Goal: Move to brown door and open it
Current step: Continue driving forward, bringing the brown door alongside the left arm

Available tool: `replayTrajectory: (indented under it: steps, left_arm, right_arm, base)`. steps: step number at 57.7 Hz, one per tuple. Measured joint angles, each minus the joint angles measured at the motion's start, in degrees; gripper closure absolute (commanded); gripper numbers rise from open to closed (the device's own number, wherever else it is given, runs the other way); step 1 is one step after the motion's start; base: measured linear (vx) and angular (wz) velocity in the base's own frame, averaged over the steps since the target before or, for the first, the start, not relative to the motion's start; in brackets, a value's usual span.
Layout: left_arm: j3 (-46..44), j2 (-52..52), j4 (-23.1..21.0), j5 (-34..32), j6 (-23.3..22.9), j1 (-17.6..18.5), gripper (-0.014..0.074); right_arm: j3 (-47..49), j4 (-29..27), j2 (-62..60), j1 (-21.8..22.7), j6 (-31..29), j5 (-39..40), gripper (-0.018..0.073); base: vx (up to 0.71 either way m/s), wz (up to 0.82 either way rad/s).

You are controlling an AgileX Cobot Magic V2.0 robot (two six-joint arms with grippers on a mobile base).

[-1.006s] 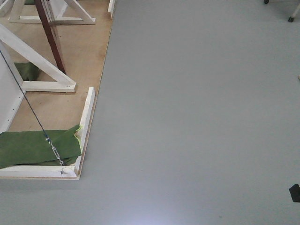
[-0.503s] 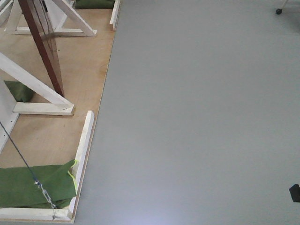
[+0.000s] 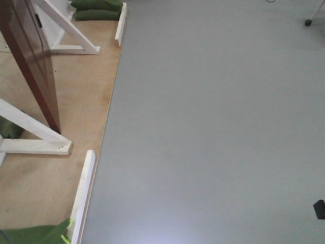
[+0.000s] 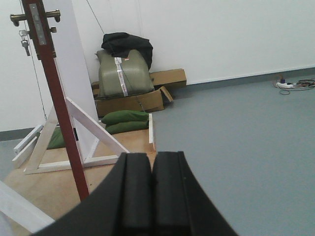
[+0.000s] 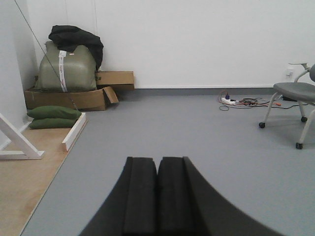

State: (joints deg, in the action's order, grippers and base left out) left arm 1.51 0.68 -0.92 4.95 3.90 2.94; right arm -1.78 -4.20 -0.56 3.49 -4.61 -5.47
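On plywood platform [image 3: 51,203], brown door [image 3: 31,58] upright; left gripper [image 4: 151,191], right gripper [image 5: 157,191] closed, empty.

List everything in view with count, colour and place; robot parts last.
brown door: 1, reddish-brown, standing on the platform, left
door handle: 1, brass, high on the door
keys: small bunch, silvery, below the handle
platform: 1, tan plywood, left
braces: several, white, on the platform
bags: several, green, platform edges
case: 1, olive, far wall
black bag: 1, atop the case
cardboard boxes: 2, brown, far wall
chair: 1, grey, right
floor: grey
left gripper: 1, black, fingers together
right gripper: 1, black, fingers together
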Motion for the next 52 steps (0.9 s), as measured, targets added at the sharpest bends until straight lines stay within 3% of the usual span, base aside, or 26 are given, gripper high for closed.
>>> replayTrajectory:
  steps: [52]
  left_arm:
    - [0.0,0.0,0.0,0.0,0.0,0.0,0.06]
  right_arm:
    - [0.0,0.0,0.0,0.0,0.0,0.0,0.0559]
  base:
    - [0.37,0.0]
